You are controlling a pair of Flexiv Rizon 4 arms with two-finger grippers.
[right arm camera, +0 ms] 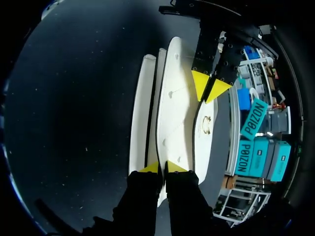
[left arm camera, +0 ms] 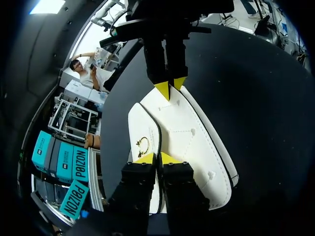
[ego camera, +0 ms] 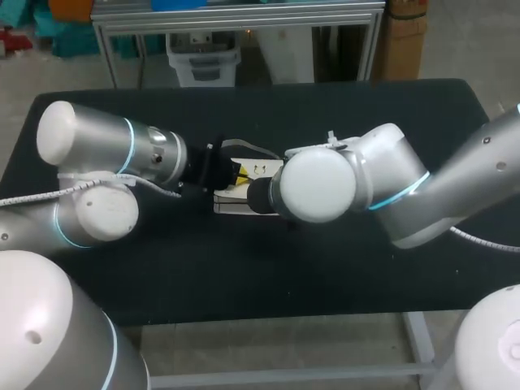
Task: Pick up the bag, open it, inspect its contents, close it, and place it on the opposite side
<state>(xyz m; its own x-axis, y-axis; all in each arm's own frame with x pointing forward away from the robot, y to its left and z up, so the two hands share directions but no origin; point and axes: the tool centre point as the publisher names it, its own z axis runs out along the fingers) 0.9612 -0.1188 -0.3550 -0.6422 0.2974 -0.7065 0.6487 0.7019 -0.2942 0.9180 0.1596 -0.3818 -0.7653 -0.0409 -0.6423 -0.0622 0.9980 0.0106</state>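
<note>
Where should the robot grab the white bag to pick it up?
Probably by its thin edge, at the two short ends. The white bag lies flat, long and narrow, so its broad face gives nothing to pinch, but the edge does. Coming from opposite ends should keep it level; the left gripper is at the flap's long edge now, and only the right gripper is near an end.

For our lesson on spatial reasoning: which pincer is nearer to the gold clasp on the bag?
Left. The left pincer grips the bag right beside the clasp; the right pincer grips the bag's far end, away from it.
</note>
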